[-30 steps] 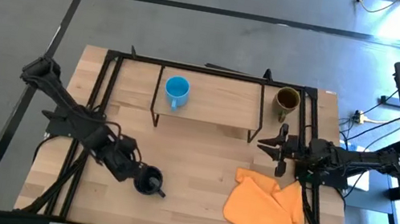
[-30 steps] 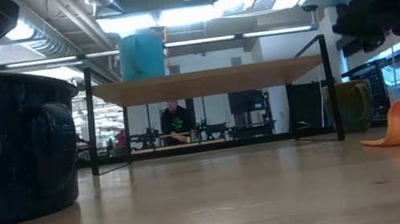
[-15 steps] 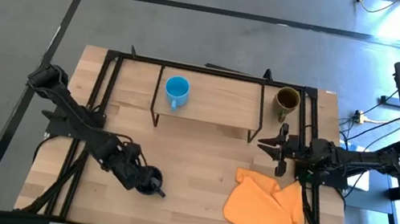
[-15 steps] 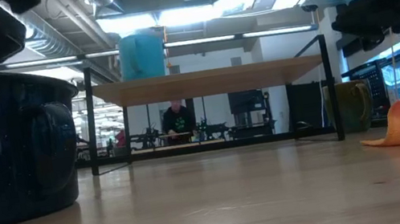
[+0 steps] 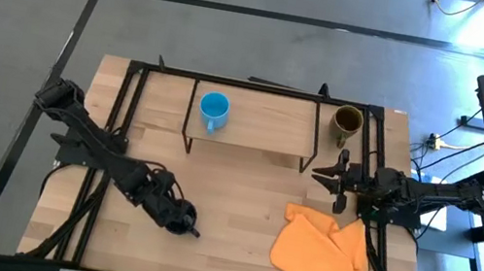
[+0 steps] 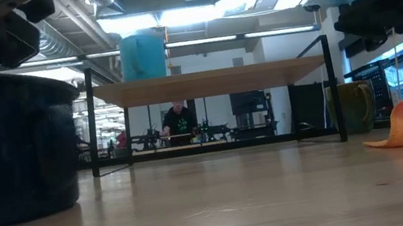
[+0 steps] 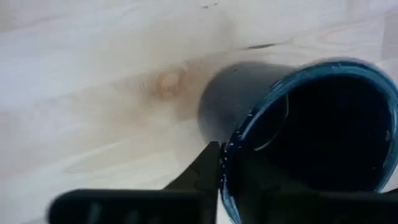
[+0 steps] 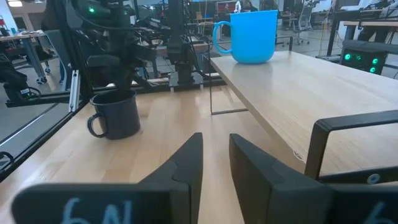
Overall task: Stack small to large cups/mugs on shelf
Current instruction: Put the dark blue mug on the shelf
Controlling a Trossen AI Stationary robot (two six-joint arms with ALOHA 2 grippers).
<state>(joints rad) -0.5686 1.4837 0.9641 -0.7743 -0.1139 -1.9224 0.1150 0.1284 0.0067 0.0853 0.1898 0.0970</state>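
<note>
- The black mug stands upright on the table, mouth up, near the front left; its handle points toward about 4 o'clock in the high view.
- The blue mug stands upright on the shelf, at its left end, handle toward 6 o'clock.
- The olive mug stands upright on the table just beyond the shelf's right end.
- The left gripper is at the black mug's rim; one finger lies outside the wall, apparently straddling it, not seen clamped.
- The right gripper hovers at the table's right, its jaws narrowly parted and holding nothing.
- An orange cloth lies front right.
- The right gripper's readable marking: "6N".
</note>
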